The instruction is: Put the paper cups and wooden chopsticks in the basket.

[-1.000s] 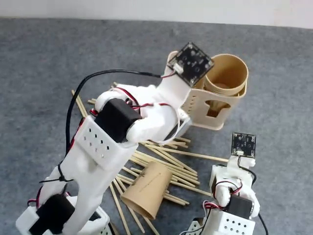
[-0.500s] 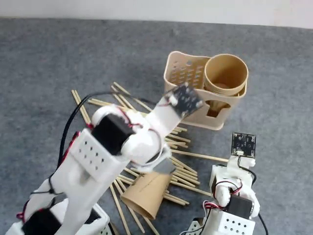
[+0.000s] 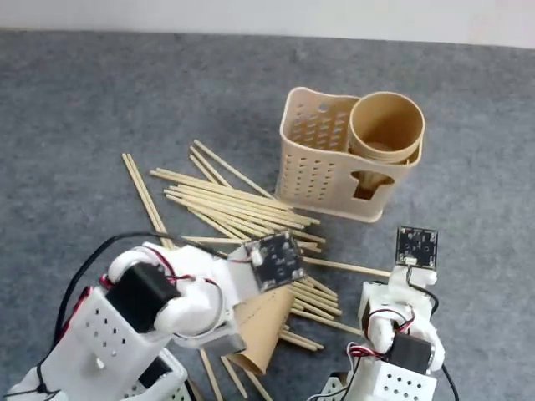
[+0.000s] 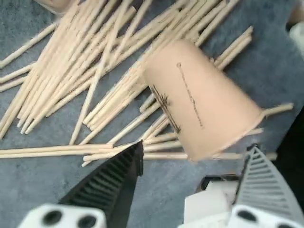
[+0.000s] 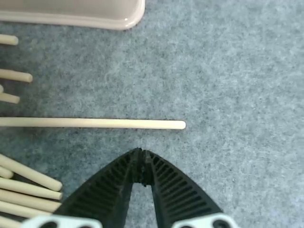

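High view: pulled back from basket (image 3: 311, 171), left end effector (image 4: 197, 148) now gaping over the tan paper cup (image 4: 199, 99). Tipped on its side across wooden chopsticks (image 3: 226, 200). Tips pressed together at right end effector (image 5: 141, 166).

Grey felt-like table cover (image 3: 75, 92), pale strip of wall (image 3: 251, 15) along its far edge

High view: fixed, above and behind the arms, looking down the table (image 3: 84, 100) toward the basket (image 3: 322, 167). Left wrist view: close, aimed down past left gripper (image 4: 195, 147) at fallen paper cup (image 4: 199, 99). Right wrist view: nearer the table, past right gripper (image 5: 142, 159); shares single chopstick (image 5: 95, 123) with high view.
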`<state>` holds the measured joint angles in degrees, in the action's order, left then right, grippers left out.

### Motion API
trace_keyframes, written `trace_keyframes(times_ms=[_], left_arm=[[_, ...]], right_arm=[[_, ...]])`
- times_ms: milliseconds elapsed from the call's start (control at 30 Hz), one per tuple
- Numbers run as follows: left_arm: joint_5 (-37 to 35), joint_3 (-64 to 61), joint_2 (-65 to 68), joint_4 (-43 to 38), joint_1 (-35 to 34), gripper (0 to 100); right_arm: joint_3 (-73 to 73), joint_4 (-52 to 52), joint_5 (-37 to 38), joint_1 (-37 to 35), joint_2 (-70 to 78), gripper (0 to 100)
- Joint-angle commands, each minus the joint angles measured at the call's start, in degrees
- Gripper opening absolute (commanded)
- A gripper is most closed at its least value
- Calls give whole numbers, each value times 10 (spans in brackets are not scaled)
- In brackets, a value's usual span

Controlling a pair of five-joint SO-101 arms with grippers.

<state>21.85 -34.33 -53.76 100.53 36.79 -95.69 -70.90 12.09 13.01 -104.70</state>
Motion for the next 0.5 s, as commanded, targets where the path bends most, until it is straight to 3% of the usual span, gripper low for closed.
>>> trace_keyframes(times_ms=[0, 267, 467], left_arm=[[81, -22, -28, 4, -32, 322], [216, -90, -28, 4, -30, 322], [243, -102, -29, 1, -31, 322]], right_arm=[[-68, 2, 1, 6, -7, 5], [-68, 2, 1, 6, -7, 5], [-68, 2, 1, 6, -7, 5]])
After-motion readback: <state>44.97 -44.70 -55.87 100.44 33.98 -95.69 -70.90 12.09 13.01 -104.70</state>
